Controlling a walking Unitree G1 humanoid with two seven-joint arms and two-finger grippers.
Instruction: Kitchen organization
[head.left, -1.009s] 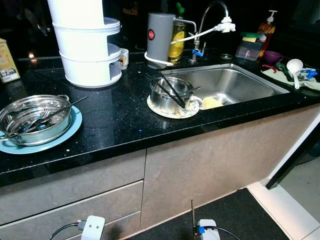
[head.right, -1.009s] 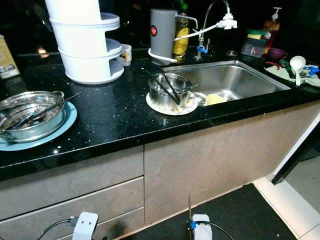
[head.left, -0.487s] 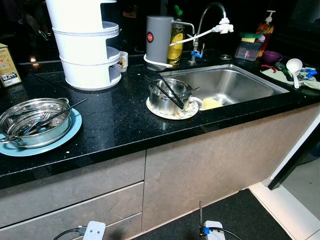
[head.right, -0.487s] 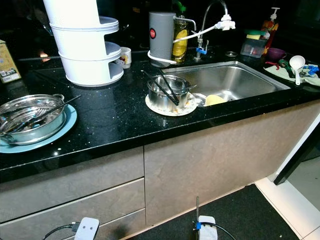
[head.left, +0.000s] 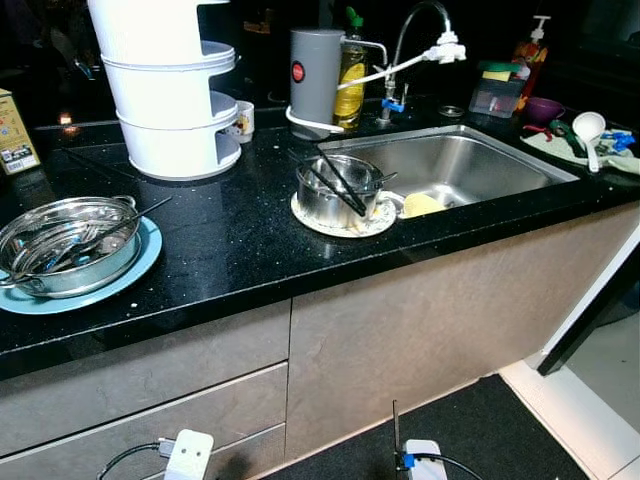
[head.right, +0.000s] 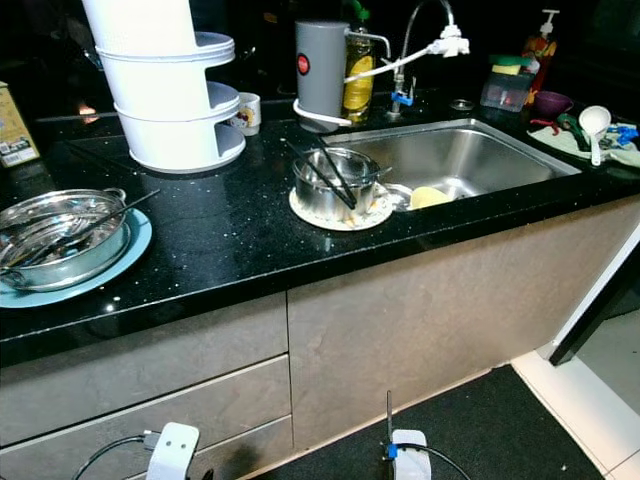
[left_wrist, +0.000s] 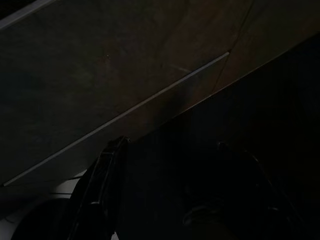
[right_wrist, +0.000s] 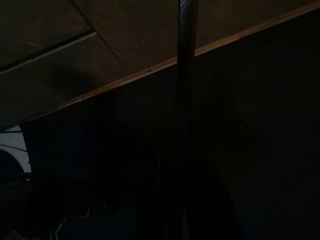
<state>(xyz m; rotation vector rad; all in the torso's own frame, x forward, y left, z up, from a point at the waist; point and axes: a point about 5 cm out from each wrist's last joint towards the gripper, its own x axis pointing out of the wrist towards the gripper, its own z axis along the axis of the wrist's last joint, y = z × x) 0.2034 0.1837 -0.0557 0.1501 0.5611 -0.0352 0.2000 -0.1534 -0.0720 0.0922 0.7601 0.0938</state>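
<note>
You had both arms hanging low by the cabinet fronts (head.left: 380, 330), the left gripper (left_wrist: 165, 200) with its fingers spread apart in the dark wrist view; whether the right gripper (right_wrist: 182, 150) was released or clenched, I cannot tell. On the black countertop (head.left: 230, 240) a steel pot (head.left: 338, 190) with black chopsticks (head.left: 340, 182) across it sat on a white plate (head.left: 375, 225) just beside the sink (head.left: 470, 165). Well apart, near the counter's left end, a steel pan (head.left: 68, 245) holding utensils rested on a blue plate (head.left: 140, 270), with the white tiered rack (head.left: 160, 90) behind.
</note>
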